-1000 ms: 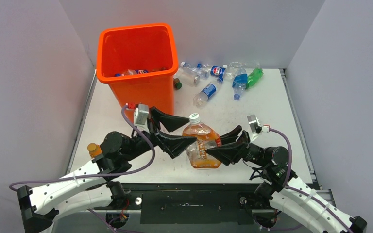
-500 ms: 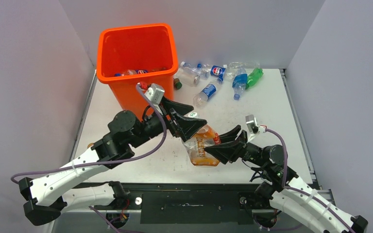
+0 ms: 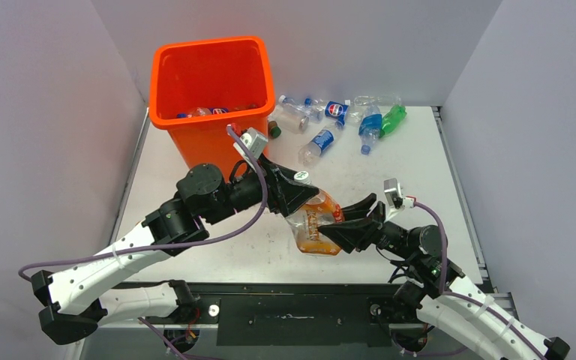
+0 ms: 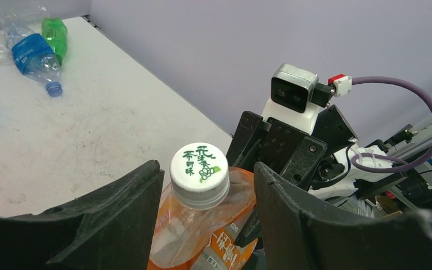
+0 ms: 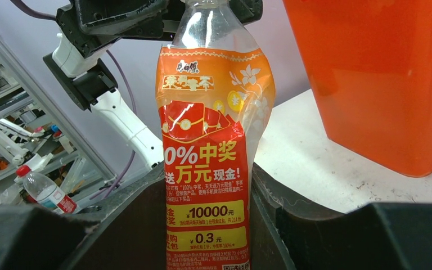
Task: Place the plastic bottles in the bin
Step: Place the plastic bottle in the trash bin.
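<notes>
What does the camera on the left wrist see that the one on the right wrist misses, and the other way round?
Only the left wrist view shows the white cap with green writing, the loose blue-labelled bottle and green bottle on the table, and the other arm's camera. Only the right wrist view shows the front of the label and the orange bin. Both show the same orange-labelled bottle: the left pincer flanks its neck, the right pincer its body.
</notes>
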Robot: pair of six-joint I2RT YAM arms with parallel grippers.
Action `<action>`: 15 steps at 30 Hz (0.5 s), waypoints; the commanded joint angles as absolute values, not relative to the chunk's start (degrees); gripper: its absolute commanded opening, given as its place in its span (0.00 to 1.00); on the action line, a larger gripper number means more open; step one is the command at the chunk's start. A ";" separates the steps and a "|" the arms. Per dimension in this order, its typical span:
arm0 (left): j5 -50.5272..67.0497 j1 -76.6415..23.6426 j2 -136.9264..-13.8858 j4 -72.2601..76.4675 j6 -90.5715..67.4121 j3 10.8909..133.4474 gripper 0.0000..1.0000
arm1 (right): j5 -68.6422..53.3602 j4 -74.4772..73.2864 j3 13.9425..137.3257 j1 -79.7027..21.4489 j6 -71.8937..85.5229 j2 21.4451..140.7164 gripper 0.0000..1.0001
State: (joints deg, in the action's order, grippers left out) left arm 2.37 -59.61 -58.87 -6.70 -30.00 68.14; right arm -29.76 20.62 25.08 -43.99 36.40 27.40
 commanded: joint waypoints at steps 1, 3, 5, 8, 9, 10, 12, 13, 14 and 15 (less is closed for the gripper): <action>3.95 -59.42 -59.08 -5.48 -30.39 71.04 0.55 | -28.83 22.64 26.92 -44.61 35.04 26.59 0.33; 4.99 -59.41 -59.31 -4.32 -29.53 70.93 0.18 | -28.79 22.72 26.90 -44.56 34.93 26.54 0.33; 5.73 -59.50 -59.18 -2.30 -28.97 70.37 0.00 | -29.06 23.03 26.75 -44.64 35.18 26.27 0.42; 6.80 -59.50 -58.70 -0.89 -28.31 70.36 0.00 | -28.78 21.16 27.48 -44.70 35.62 26.08 0.90; 6.45 -59.50 -58.52 -0.97 -27.86 70.80 0.00 | -28.55 19.63 28.48 -44.66 35.50 25.88 0.96; 5.32 -59.50 -58.12 -1.71 -27.16 72.07 0.00 | -28.31 17.68 29.73 -44.65 35.07 25.51 0.90; 2.31 -59.41 -57.29 -4.71 -23.39 74.98 0.00 | -27.90 13.20 32.53 -44.67 33.05 24.41 0.90; 0.82 -59.34 -56.71 -5.72 -21.35 76.69 0.00 | -27.34 10.70 34.30 -44.65 32.14 23.80 0.90; -2.05 -59.26 -55.92 -6.21 -19.03 78.37 0.00 | -26.06 7.79 36.14 -44.65 30.94 23.17 0.90; -4.44 -59.21 -55.11 -6.20 -16.43 79.87 0.00 | -24.91 4.82 38.08 -44.69 29.75 22.54 0.90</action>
